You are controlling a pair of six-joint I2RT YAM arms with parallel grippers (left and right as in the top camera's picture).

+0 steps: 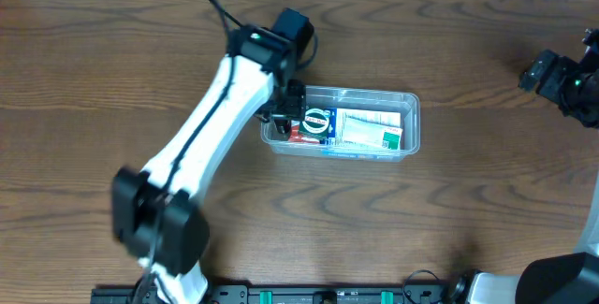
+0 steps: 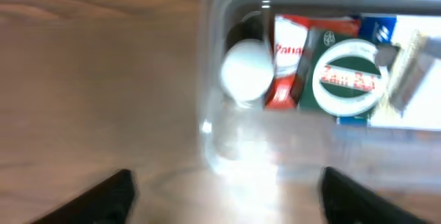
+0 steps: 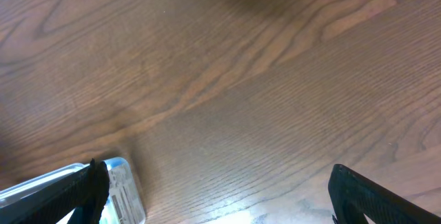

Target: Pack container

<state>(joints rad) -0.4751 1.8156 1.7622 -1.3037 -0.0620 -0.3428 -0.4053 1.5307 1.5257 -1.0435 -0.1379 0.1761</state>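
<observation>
The clear plastic container (image 1: 409,108) lies at the table's middle, holding a white and green packet (image 1: 369,129), a square green-and-white box (image 1: 318,122) and a red packet (image 1: 298,134). My left gripper (image 1: 284,108) hovers over the container's left end, open and empty. In the left wrist view the container (image 2: 215,58) shows a dark bottle with a white cap, the red packet (image 2: 288,52) and the box (image 2: 348,78); my fingers (image 2: 227,196) are spread wide. My right gripper (image 1: 562,79) is at the far right, open and empty (image 3: 217,189); the container's corner (image 3: 124,182) shows at its lower left.
Wood-grain table (image 1: 112,70) on all sides. The left arm's white links (image 1: 215,126) stretch from the front edge to the container. A black rail (image 1: 328,295) runs along the front edge.
</observation>
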